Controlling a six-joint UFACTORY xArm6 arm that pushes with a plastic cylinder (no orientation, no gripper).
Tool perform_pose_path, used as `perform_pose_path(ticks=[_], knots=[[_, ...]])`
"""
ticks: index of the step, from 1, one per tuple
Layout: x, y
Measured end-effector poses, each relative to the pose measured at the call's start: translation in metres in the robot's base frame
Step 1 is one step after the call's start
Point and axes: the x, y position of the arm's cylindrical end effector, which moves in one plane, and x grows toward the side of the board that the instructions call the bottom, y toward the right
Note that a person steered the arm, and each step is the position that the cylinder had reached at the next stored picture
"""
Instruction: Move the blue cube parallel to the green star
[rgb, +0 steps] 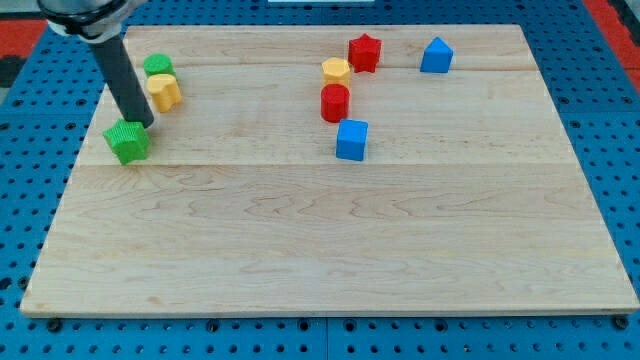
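The blue cube (351, 139) sits near the middle of the wooden board, just below a red cylinder (335, 102). The green star (128, 141) lies near the board's left edge. My tip (145, 124) is at the star's upper right corner, touching or nearly touching it. The rod rises from there toward the view's top left. The cube is far to the right of the tip, at about the same height in the view as the star.
A yellow block (164, 91) and a green cylinder (157, 66) sit just above my tip. A yellow hexagonal block (336, 70), a red star (365, 52) and a blue pointed block (436, 55) stand near the board's top. The wooden board (330, 250) lies on a blue pegboard.
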Motion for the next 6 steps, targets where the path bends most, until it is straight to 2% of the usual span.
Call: perform_pose_path(ticks=[1, 2, 3, 4, 5, 6], knots=[[-0.006, -0.042], [0.018, -0.085], [0.052, -0.038], [0.052, 0.054], [0.071, 0.133], [0.086, 0.258]])
